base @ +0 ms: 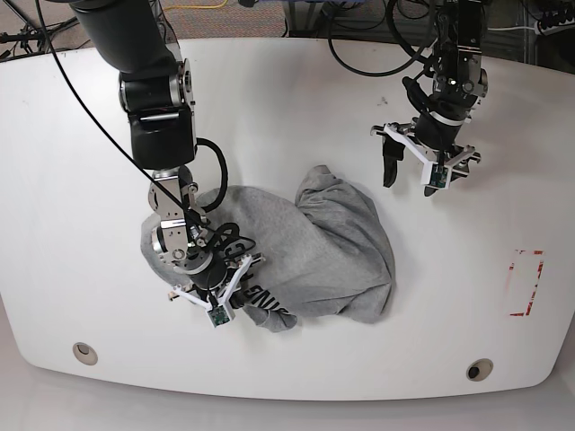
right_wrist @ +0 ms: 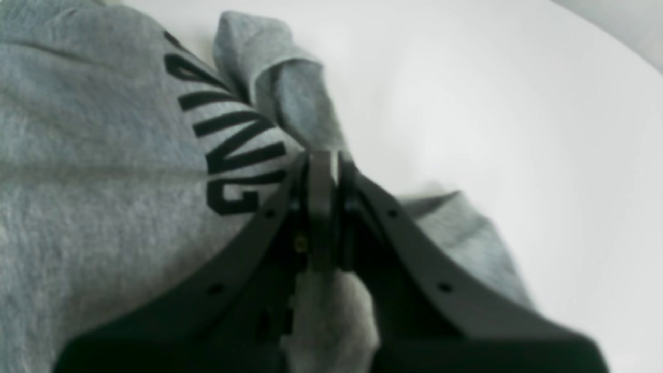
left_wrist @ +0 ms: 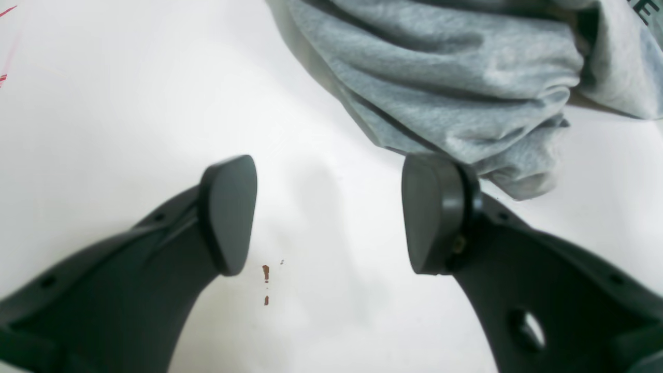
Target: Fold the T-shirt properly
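The T-shirt lay crumpled at the table's centre. Your right gripper was clamped on a fold by the lettering; your left gripper gaped wide, empty. Lifting slowly should keep the pinch from slipping.

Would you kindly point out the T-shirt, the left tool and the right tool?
T-shirt (base: 341, 242): base view, bare grey fabric mid-body.
Left tool (left_wrist: 329, 215): left wrist view, midway between open fingertips.
Right tool (right_wrist: 322, 168): right wrist view, shut fingertips pinching cloth.
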